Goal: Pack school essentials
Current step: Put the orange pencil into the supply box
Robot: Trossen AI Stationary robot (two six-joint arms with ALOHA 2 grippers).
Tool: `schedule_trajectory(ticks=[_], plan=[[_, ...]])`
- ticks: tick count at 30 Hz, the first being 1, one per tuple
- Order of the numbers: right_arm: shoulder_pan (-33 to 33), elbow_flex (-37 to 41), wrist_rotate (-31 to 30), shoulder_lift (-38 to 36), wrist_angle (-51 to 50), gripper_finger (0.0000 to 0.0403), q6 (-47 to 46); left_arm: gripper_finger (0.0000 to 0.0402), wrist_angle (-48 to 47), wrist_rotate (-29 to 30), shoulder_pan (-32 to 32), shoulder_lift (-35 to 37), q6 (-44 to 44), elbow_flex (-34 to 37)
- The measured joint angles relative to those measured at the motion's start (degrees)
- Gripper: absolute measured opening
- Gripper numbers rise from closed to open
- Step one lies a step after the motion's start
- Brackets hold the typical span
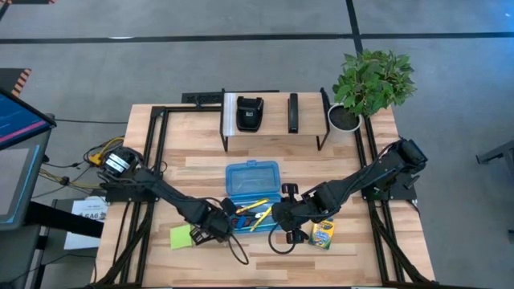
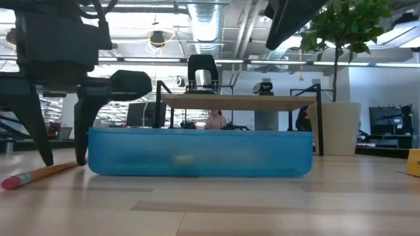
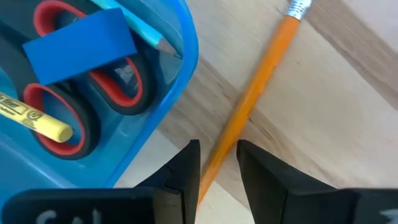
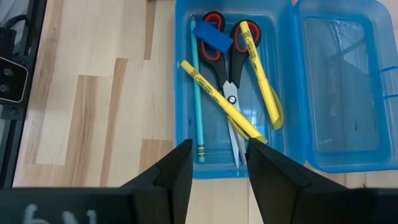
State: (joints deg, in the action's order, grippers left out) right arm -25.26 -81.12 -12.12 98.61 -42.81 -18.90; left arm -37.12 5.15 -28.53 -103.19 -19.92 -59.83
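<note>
The translucent blue case (image 1: 253,186) lies open on the table with its lid flat behind it. Red-handled scissors (image 4: 227,59), a blue eraser (image 4: 217,38), a teal pencil (image 4: 198,93) and two yellow highlighters (image 4: 227,106) lie inside. An orange pencil (image 3: 255,93) lies flat on the wood beside the case. My left gripper (image 3: 219,168) is down at the table, open, its fingers either side of that pencil's lower part. My right gripper (image 4: 217,165) hovers open and empty over the case's right end. The green sticky-note pad (image 1: 181,237) and the crayon box (image 1: 322,234) rest on the table. My left gripper comes from above with its fingers across the orange pencil's lower part (image 3: 214,162). One finger (image 3: 186,174) stands close against it and a narrow gap shows at the other. I cannot tell whether it touches. The pencil lies flat on the table.
A dark metal rack (image 1: 273,132) with black devices stands at the far side, and a potted plant (image 1: 369,84) sits at the far right corner. A black cable (image 1: 237,250) of the left arm loops near the left gripper.
</note>
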Motion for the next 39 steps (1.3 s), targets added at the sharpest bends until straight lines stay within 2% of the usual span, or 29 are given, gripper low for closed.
schedule_trajectory(ticks=[11, 21, 25, 34, 39], plan=[[0.0, 0.0, 0.0, 0.0, 0.0, 0.0167, -0.1, 0.0096, -1.1, -3.4, 0.4, -1.6, 2.0, -0.1], [0.0, 0.0, 0.3, 0.0, 0.0, 0.0168, -0.1, 0.0007, -1.3, -4.7, 0.3, -1.7, 2.3, 0.0], [0.1, 0.0, 3.1, -0.9, -0.2, 0.0165, -0.2, 0.0006, -1.3, -4.6, 0.3, -1.6, 3.0, 0.0], [0.9, -0.2, 3.2, -3.1, 1.3, 0.0164, -0.1, 0.0001, -1.8, -4.5, 0.3, -1.5, 5.0, -0.3], [1.0, -0.2, 3.2, -3.1, 1.3, 0.0165, -0.2, 0.0000, -6.8, -5.9, 0.2, -1.8, 7.6, -3.2]])
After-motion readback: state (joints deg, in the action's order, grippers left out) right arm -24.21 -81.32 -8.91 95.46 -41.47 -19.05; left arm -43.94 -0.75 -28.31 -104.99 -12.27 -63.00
